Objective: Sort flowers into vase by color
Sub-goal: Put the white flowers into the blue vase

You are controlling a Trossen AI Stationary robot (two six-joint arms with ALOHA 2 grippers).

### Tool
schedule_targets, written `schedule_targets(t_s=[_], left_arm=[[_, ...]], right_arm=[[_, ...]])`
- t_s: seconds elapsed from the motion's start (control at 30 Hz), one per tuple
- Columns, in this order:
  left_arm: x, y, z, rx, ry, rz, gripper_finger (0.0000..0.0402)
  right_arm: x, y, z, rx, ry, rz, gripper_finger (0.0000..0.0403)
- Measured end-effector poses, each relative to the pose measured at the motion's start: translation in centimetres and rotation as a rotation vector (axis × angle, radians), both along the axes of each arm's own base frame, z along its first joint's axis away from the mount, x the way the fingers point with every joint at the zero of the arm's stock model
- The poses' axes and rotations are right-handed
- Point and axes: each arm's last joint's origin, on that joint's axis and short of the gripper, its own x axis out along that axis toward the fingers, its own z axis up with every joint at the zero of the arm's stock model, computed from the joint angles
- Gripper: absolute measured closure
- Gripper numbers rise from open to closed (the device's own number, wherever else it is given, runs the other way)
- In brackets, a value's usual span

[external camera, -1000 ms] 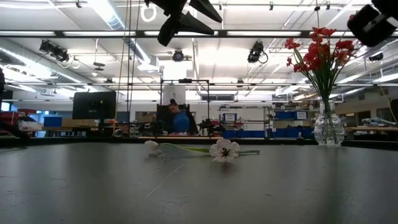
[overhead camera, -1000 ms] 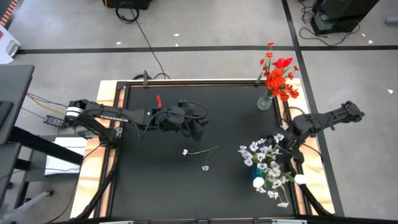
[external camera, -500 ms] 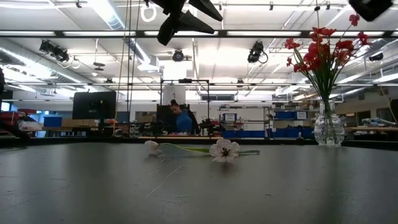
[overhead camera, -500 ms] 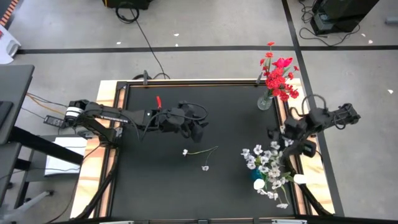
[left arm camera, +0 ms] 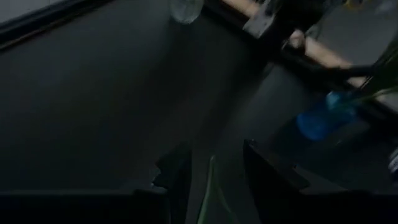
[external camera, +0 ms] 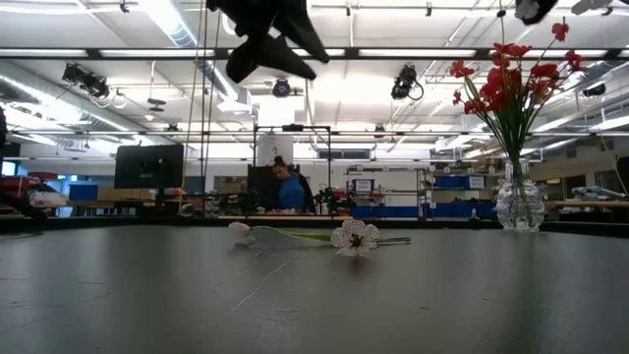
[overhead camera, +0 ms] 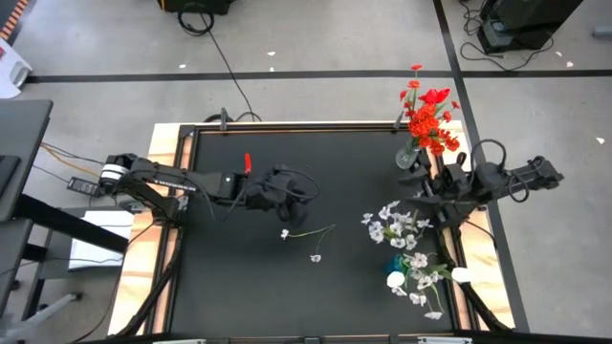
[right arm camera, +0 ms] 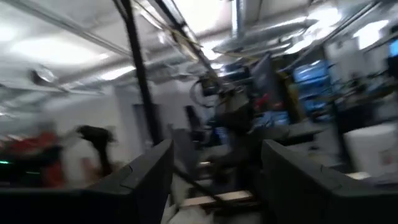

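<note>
High view: reds vased, whites bunched by worktop edge. One white stem left mid-worktop; left gripper gapes empty above it. Right gripper spread, empty.

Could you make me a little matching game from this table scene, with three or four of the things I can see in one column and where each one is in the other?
Things:
1. bunch of bright red artificial flowers
2. bunch of white and pale-blue artificial flowers
3. single loose white flower with a thin green stalk
4. left gripper

Places:
A. lying flat on the middle of the black table
B. standing in a clear glass vase at the far right corner
C. hovering above the loose stalk
D. at the table's right edge, nearer the front

Pairs: 1-B, 2-D, 3-A, 4-C
</note>
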Motion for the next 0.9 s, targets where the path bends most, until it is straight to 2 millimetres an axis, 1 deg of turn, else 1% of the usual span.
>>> schedule_targets(t_s=[0.1,0.23,0.3,0.4,0.5,0.63,0.7,0.83,0.9], left_arm=[[-0.3,-0.2,-0.3,-0.001,0.041,-0.002,0.0251],[-0.3,-0.7,-0.4,-0.004,0.049,-0.014,0.0251],[-0.2,-0.7,-0.2,-0.045,0.009,0.01,0.0251],[-0.1,-0.6,0.6,-0.093,-0.069,0.038,0.0251],[-0.7,-0.9,1.8,-0.099,-0.125,0.022,0.0251],[-2.5,-1.4,3.4,-0.099,-0.145,-0.007,0.0251],[-3.7,-1.8,4.2,-0.083,-0.144,-0.017,0.0251],[-6.2,-2.7,5.4,-0.039,-0.123,-0.01,0.0251],[-7.1,-2.9,5.8,-0.018,-0.12,0.001,0.0251]], right_arm=[[1.1,0.0,1.7,-0.089,0.005,-0.072,0.0151],[3.2,-0.1,4.6,-0.163,0.02,-0.129,0.0151],[4.8,-0.1,5.6,-0.173,0.078,-0.15,0.0151],[7.9,-0.2,6.4,-0.193,0.216,-0.159,0.0151],[11.3,-0.3,6.3,-0.23,0.362,-0.145,0.0151],[15.4,-0.6,5.5,-0.248,0.51,-0.131,0.0151],[17.1,-1.0,5.1,-0.251,0.566,-0.136,0.0151],[20.1,-1.7,3.2,-0.274,0.705,-0.115,0.0151],[21.4,-2.0,2.0,-0.299,0.776,-0.083,0.0153]])
